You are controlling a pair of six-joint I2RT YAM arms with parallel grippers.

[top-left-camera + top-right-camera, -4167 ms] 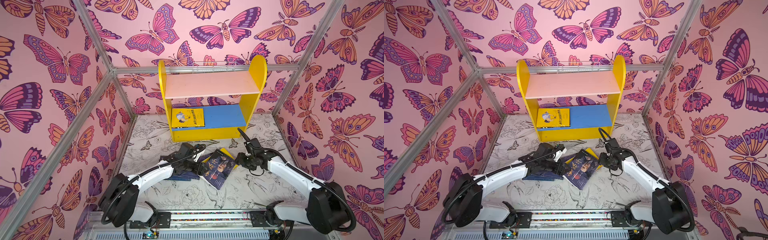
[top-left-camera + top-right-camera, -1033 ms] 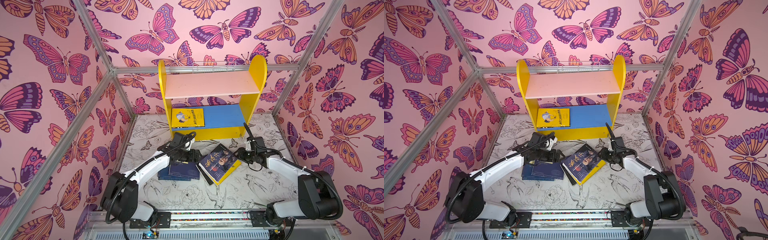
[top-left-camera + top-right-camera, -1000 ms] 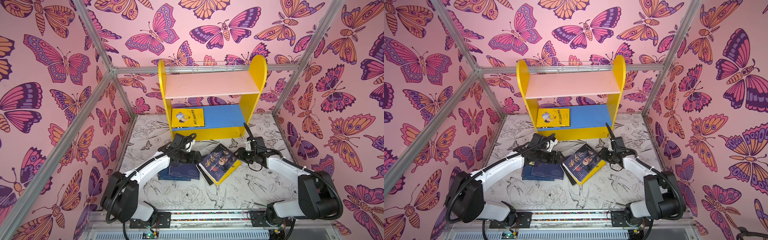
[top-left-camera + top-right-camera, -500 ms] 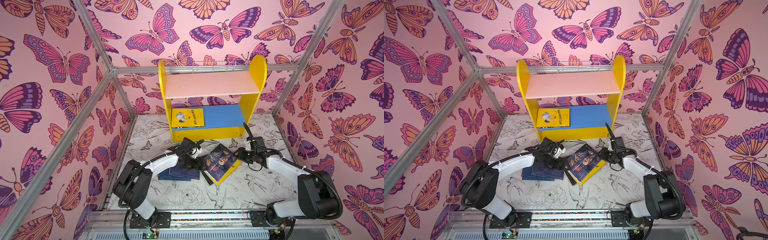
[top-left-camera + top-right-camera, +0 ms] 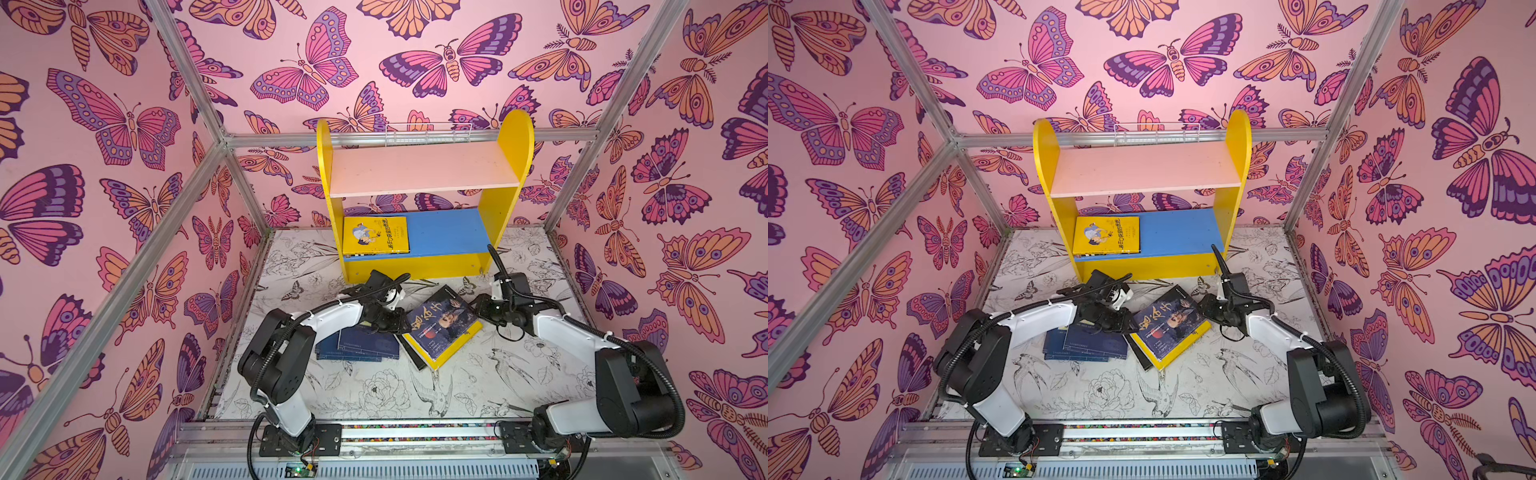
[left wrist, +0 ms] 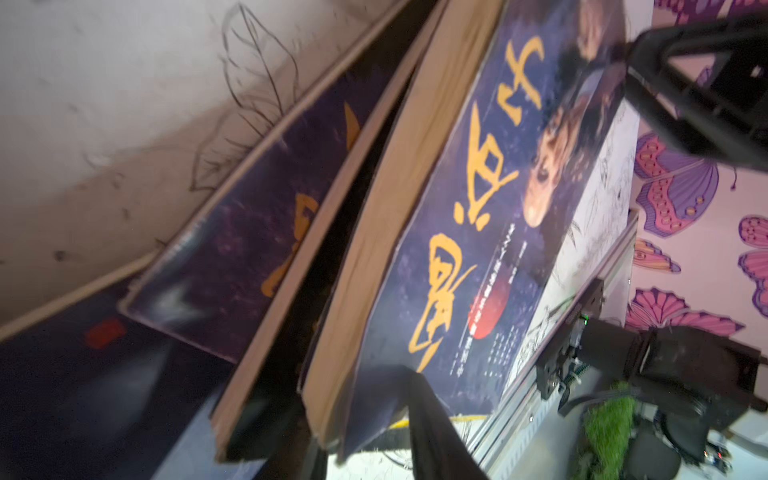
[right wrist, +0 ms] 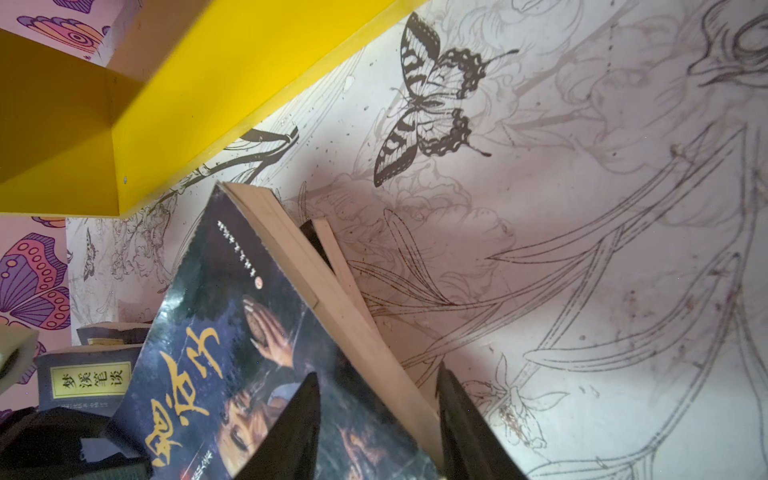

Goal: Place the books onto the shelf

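Observation:
A dark book with a face and gold calligraphy (image 5: 442,324) (image 5: 1167,326) lies tilted on top of the pile on the floor. My left gripper (image 5: 401,328) (image 6: 365,432) is shut on its left corner, one finger (image 6: 432,415) lying on the cover. At the opposite corner my right gripper (image 5: 478,305) (image 7: 378,428) is shut on the same book, with fingers on the cover and past the page edge. A second dark book (image 6: 257,199) lies beneath. Navy books (image 5: 361,347) (image 7: 89,384) are stacked to the left. The shelf (image 5: 424,174) holds a yellow book (image 5: 376,235) on its blue lower board.
A yellow book (image 5: 459,345) and a black book (image 5: 411,353) stick out from under the pile. The shelf's yellow base (image 7: 199,83) stands close behind both grippers. Butterfly-patterned walls enclose the floor on three sides, and a metal rail (image 5: 415,432) runs along the front.
My left gripper has moved only a little, at the dark book's left corner, and its jaws have closed there. The right arm and its grip have stayed put.

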